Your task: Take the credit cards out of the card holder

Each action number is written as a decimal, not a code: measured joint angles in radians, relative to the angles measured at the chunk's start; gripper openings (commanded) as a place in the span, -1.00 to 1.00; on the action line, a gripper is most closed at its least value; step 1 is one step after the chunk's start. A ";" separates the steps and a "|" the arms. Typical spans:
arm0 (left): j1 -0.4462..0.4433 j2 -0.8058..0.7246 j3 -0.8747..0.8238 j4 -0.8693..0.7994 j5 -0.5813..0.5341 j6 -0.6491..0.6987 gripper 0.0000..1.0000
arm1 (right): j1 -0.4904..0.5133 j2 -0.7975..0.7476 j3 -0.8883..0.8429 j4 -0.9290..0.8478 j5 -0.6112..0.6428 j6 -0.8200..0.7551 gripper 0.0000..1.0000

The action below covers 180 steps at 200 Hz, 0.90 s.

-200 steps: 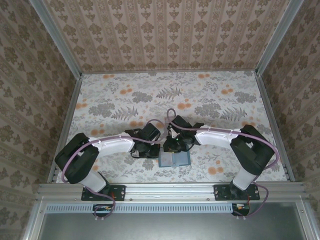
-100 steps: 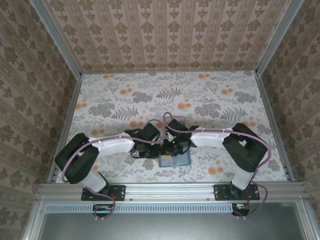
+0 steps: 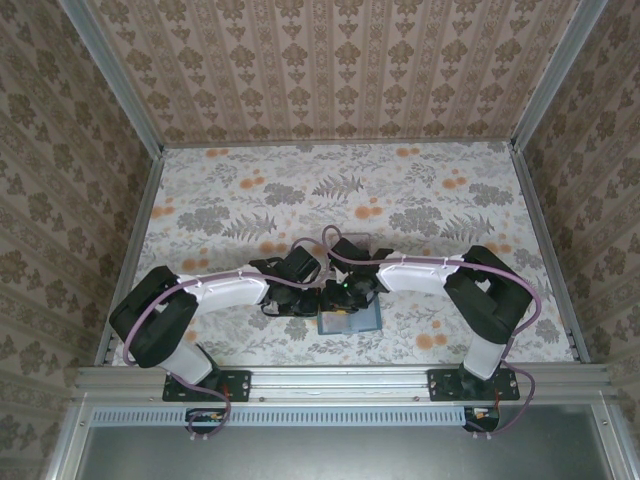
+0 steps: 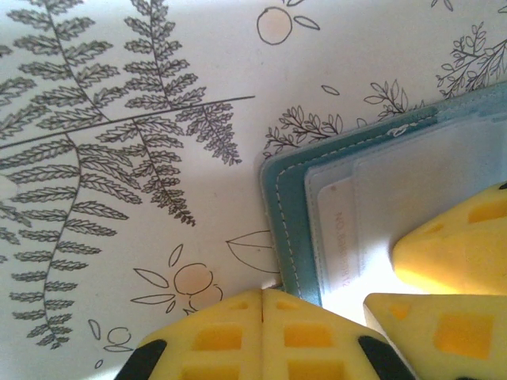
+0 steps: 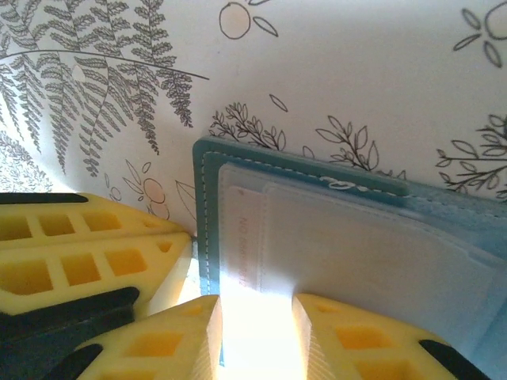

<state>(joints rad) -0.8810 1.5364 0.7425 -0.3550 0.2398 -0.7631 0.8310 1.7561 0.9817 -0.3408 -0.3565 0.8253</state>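
At table's near centre, pale credit card (image 5: 238,261) sits in card holder (image 5: 207,206), none out; left gripper (image 4: 262,324) closed, right gripper (image 5: 255,321) parted.

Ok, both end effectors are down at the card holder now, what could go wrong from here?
The left end effector is shut and sits at the edge of the card holder, not on it, so the holder may slide or lift when a card is pulled.
The right end effector straddles the pocket with the pale card seated inside; it could pinch the pocket face too.
Both end effectors are close and could collide.
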 measured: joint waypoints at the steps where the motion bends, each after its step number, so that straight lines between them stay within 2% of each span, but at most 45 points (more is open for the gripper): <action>1: 0.000 0.000 0.000 0.000 0.000 0.000 -1.00 | 0.000 0.000 0.001 -0.001 0.002 -0.001 -0.30; 76: 0.005 -0.005 -0.010 0.012 0.010 0.000 -1.00 | 0.017 -0.001 0.060 -0.155 0.126 -0.043 -0.14; 180: 0.005 -0.005 -0.020 0.047 0.026 0.000 -1.00 | 0.038 -0.024 0.105 -0.341 0.282 -0.071 -0.07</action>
<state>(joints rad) -0.8757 1.5318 0.7227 -0.3080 0.2657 -0.7631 0.8688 1.7325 1.0870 -0.6815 -0.0742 0.7544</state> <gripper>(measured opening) 0.046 0.461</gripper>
